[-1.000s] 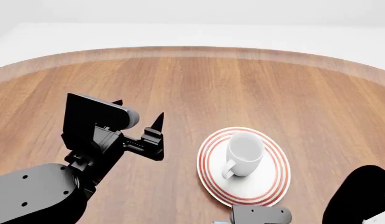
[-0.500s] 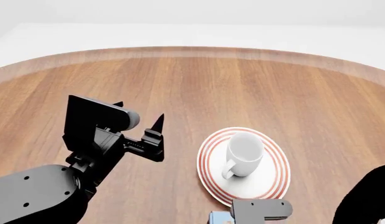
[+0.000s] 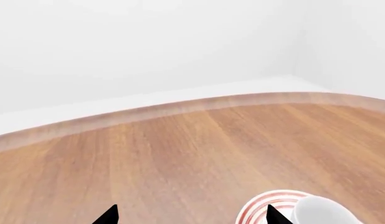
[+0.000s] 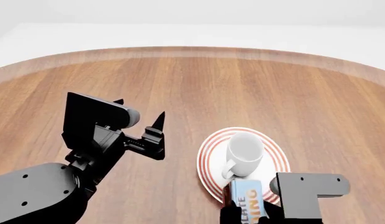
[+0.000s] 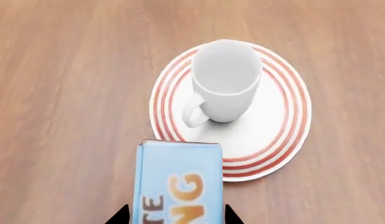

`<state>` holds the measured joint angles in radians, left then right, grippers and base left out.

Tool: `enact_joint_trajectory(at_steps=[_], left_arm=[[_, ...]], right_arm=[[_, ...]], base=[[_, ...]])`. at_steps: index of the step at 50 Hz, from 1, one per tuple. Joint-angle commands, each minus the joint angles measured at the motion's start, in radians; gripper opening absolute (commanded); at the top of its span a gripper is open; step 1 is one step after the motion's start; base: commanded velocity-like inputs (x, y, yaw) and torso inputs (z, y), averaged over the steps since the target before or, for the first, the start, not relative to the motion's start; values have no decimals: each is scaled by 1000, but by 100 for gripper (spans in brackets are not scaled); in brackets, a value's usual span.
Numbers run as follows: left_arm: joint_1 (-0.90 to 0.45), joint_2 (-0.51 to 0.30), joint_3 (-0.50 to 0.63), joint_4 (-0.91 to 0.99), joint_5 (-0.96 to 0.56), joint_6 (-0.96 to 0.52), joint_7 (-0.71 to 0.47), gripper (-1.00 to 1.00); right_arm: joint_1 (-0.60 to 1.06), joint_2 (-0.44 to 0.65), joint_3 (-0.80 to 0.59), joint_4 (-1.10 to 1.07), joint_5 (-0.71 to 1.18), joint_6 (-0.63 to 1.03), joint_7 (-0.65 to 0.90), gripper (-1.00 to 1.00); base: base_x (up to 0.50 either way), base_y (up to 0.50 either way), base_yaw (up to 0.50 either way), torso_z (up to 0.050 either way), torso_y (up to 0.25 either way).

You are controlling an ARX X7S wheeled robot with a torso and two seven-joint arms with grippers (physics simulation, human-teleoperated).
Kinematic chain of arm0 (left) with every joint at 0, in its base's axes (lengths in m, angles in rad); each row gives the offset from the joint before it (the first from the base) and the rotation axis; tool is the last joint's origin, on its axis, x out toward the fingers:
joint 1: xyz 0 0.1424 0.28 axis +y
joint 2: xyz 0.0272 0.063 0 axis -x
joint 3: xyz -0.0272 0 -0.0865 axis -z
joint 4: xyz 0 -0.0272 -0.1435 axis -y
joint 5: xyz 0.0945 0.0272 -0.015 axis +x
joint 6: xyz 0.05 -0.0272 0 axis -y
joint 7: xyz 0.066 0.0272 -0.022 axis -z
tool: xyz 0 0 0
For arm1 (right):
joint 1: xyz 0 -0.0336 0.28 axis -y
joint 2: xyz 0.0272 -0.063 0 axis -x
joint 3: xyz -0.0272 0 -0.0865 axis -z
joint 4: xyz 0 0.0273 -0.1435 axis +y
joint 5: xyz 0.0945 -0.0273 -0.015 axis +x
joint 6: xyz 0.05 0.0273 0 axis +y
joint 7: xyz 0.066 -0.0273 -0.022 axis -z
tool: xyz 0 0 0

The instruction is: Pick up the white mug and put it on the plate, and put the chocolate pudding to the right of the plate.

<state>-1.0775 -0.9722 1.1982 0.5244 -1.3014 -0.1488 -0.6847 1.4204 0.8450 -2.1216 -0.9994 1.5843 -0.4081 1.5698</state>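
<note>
Closest to the robot, the right gripper (image 4: 250, 215) has its fingers (image 5: 122, 215) squeezed on both sides of the chocolate pudding (image 4: 247, 200), so it is holding the box. The box is light blue with orange letters. In the head view it sits in front of the near edge of the plate (image 4: 274, 179), covering a bit of the red rings there. Whether the box touches the plate cannot be told.

A little farther off, the plate lies flat on the wooden bench (image 4: 242, 84). The white mug (image 4: 243, 155) stands upright on the plate, with its open top up and its loop handle pointing back toward the robot.

To the left of the plate, the left gripper (image 4: 140, 109) hangs over bare wood. Its fingers (image 3: 107, 216) are spread wide apart and hold nothing.

Beyond all of this, the round bench runs on to its pale curved edge.
</note>
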Motion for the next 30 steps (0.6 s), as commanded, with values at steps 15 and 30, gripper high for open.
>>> enact_joint_trajectory(at_steps=[15, 30], left_arm=[[10, 11, -3, -4, 1, 6, 7, 100], [12, 10, -5, -1, 1, 4, 3, 100]], right_arm=[[68, 279, 563, -48, 302, 396, 1, -100], [296, 524, 746, -48, 544, 565, 1, -100]], base=[[0, 0, 0, 0, 0], [0, 0, 0, 0, 0]])
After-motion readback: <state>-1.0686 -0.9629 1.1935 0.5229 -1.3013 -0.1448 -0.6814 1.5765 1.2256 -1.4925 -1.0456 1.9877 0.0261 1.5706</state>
